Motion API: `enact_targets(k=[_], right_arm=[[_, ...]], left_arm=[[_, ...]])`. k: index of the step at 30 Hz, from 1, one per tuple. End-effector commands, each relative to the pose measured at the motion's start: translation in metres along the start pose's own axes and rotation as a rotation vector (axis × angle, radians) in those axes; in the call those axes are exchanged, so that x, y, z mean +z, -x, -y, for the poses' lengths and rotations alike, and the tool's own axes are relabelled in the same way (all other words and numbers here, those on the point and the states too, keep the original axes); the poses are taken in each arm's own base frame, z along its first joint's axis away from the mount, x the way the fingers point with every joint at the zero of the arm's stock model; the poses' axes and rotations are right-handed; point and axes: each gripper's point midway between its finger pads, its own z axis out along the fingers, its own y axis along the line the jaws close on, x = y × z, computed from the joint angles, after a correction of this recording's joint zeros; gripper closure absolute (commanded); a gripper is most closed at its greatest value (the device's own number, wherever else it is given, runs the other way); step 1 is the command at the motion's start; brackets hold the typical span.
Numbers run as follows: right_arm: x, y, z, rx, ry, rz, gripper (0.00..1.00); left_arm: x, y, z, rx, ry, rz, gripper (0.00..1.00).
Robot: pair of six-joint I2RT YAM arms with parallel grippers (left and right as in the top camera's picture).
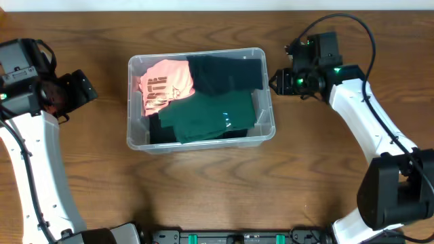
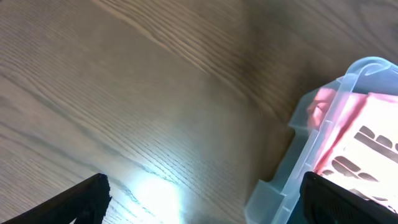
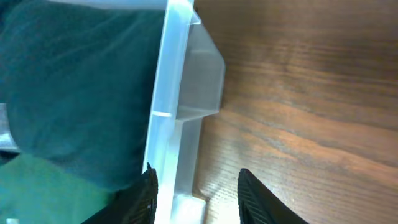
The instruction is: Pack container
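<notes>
Container (image 1: 203, 144) mid-bench (image 1: 203, 196), long axis left–right, mouth up. Inside: pink garment (image 1: 163, 85), dark garment (image 1: 227, 73), green garment (image 1: 210, 115) on top. Right fingers (image 3: 258, 199) parted, astride the right-end rim, not clamped. Left fingers (image 2: 81, 202) spread wide, empty, near the left end.

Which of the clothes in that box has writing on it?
The pink garment, with dark lettering, in the container's corner nearest the left arm. The green garment and dark garment show no such print.
</notes>
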Motion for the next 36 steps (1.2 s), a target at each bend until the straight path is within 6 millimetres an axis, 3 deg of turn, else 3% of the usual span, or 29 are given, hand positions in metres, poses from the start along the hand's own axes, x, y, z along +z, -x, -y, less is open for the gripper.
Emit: enact_targets(k=[1, 4, 7, 17, 21, 28, 36], right_arm=[[0.027, -0.026, -0.012, -0.023, 0.034, -0.103, 0.62], [0.031, -0.03, -0.015, -0.026, 0.038, -0.119, 0.66], [0.028, -0.029, -0.017, -0.031, 0.04, -0.11, 0.57], [-0.023, 0.003, -0.046, -0.116, 0.079, 0.058, 0.53], [-0.031, 0.008, -0.056, -0.148, 0.091, 0.09, 0.5], [-0.013, 0.0, -0.051, -0.137, 0.085, 0.045, 0.52], [0.025, -0.017, -0.032, -0.108, 0.037, -0.047, 0.67]], left_arm=[[0.001, -0.001, -0.003, -0.012, 0.012, -0.004, 0.02], [0.001, -0.001, -0.003, -0.011, 0.012, -0.004, 0.02], [0.001, 0.0, -0.003, -0.012, 0.012, -0.004, 0.02], [0.001, -0.001, -0.003, -0.011, 0.012, -0.004, 0.02], [0.001, -0.001, -0.003, -0.012, 0.012, -0.004, 0.02], [0.001, 0.0, -0.003, -0.012, 0.012, -0.004, 0.02], [0.001, -0.001, -0.003, -0.012, 0.012, -0.004, 0.02]])
